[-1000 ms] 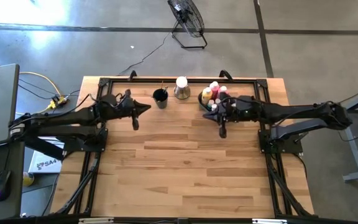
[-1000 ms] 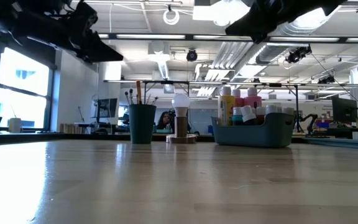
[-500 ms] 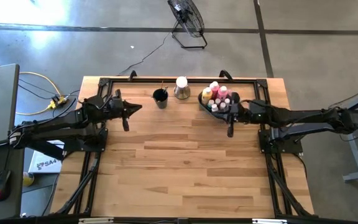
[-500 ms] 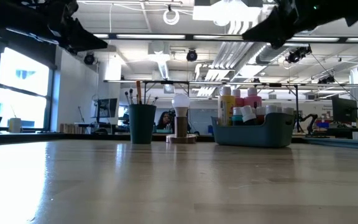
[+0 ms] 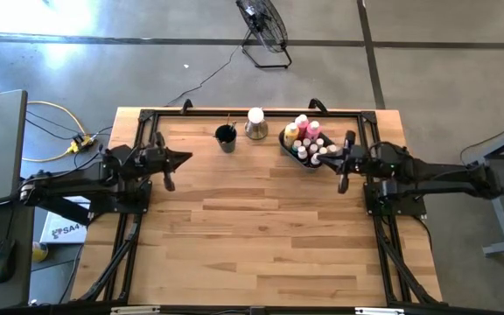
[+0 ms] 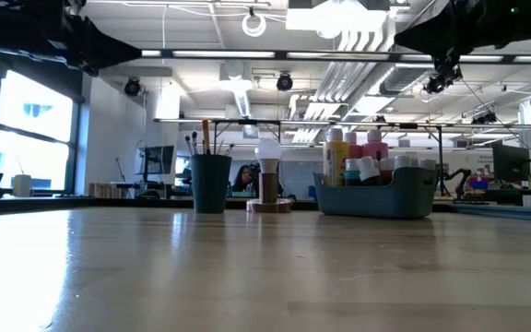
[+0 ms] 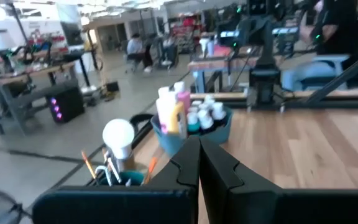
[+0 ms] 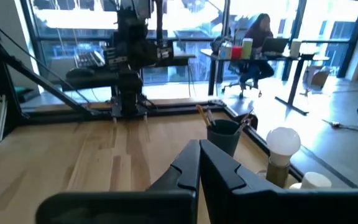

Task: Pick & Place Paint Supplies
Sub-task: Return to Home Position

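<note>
Desk (image 5: pixel 261 227) from above: the grey-blue bin (image 5: pixel 284 143) sits near the far edge, right of centre. It is packed with upright paint bottles (image 5: pixel 304 128), pink and yellow, and small white-capped pots (image 5: pixel 309 150). To its left stands a white bulb on a base (image 5: pixel 255 122), then a dark cup (image 5: pixel 226 137) holding the brushes (image 5: pixel 228 125). The left claw (image 5: pixel 182 158) hovers over the desk's left side, apart from the cup. The right claw (image 5: pixel 332 161) hangs near the bin's right side.

Low view: cup, bulb and bin stand in a row on the desk. Brush ends poke above the cup's rim and bottle tops rise above the bin's wall. Both arms show only as dark shapes high overhead.

Left wrist view: the left claw's fingers (image 7: pixel 188 168) meet tip to tip, closed on nothing, pointing toward the bin and its bottles.

Right wrist view: the right claw's fingers (image 8: pixel 188 165) are likewise pressed together and empty, facing the cup and the bulb.
</note>
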Controlling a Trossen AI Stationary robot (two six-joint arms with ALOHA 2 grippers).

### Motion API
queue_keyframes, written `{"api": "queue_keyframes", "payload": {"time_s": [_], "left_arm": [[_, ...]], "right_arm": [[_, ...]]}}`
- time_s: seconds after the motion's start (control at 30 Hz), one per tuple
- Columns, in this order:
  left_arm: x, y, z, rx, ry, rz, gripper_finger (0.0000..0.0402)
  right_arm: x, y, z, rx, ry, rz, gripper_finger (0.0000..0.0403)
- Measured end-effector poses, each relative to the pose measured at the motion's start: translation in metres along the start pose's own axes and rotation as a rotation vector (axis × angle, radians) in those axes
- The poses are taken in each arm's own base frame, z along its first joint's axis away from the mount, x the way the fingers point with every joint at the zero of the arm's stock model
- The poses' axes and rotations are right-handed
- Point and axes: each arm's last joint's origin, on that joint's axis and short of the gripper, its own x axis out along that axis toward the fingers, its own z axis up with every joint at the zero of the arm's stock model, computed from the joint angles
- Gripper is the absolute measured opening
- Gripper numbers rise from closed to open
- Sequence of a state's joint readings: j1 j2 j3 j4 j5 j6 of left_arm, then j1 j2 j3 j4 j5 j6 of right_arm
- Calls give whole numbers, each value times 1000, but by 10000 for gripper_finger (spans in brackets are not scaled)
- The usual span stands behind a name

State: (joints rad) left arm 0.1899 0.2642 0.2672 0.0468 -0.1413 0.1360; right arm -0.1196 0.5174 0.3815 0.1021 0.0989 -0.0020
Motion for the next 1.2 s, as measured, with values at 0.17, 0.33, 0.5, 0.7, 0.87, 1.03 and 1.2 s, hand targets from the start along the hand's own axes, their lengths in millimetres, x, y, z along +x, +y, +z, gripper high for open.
{"api": "queue_keyframes", "payload": {"time_s": [0.17,0.33,0.5,0.7,0.87,1.03,1.2], "left_arm": [[-8,-2,1,13,-8,-5,0],[-12,-3,1,10,-17,5,0],[-12,-3,0,21,-4,4,0],[-12,-3,0,20,-5,6,0],[-12,-3,0,20,-5,6,0],[-12,-3,0,20,-5,6,0],[-12,-3,0,20,-5,6,0]], "right_arm": [[-14,-2,-9,12,-49,-8,3],[-24,-4,-20,78,-86,-37,3],[-31,-5,-27,96,-114,-81,3],[-39,-6,-24,87,-163,-81,3],[-47,-7,-20,83,-215,-80,3],[-51,-8,-19,84,-238,-80,3],[-56,-8,-20,85,-243,-88,3]]}}
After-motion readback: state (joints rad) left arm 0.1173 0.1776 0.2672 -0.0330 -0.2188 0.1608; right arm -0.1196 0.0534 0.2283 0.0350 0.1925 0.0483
